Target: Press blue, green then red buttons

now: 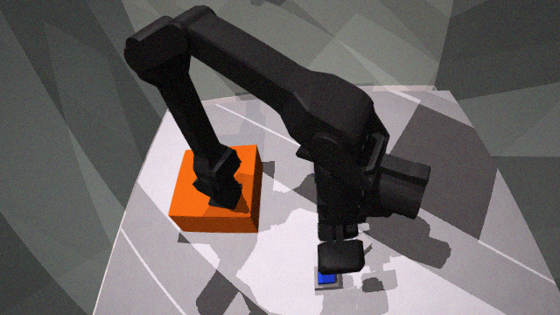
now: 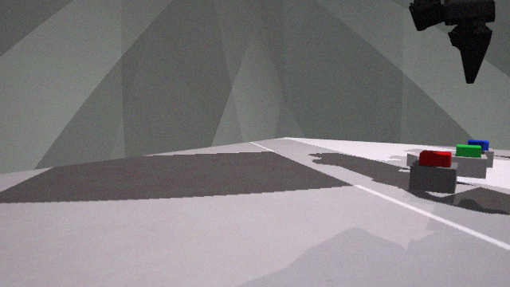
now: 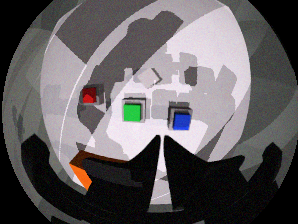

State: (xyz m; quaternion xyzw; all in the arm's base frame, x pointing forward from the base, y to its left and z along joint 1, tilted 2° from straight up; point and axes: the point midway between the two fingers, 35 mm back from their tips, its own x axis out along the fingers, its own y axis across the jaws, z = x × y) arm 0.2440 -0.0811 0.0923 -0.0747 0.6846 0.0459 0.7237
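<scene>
My gripper point(image 2: 470, 82) point(image 3: 161, 138) is shut and empty, its tips pointing down well above the buttons. In the wrist view the tips appear just below and between the green and blue buttons. The blue button point(image 1: 326, 278) point(image 2: 479, 144) point(image 3: 181, 121) sits raised on its grey base, partly covered by the gripper in the top view. The green button point(image 2: 468, 151) point(image 3: 132, 112) stands between the blue and red ones, raised. The red button point(image 2: 435, 159) point(image 3: 89, 95) sits raised at the left in the wrist view. Green and red are hidden in the top view.
A pale grey block point(image 3: 149, 77) lies beyond the green button in the wrist view. An orange box point(image 1: 219, 224) point(image 3: 81, 175) stands under the arm's base. Patchy shadows cross the white table point(image 1: 280, 245) point(image 2: 199, 239).
</scene>
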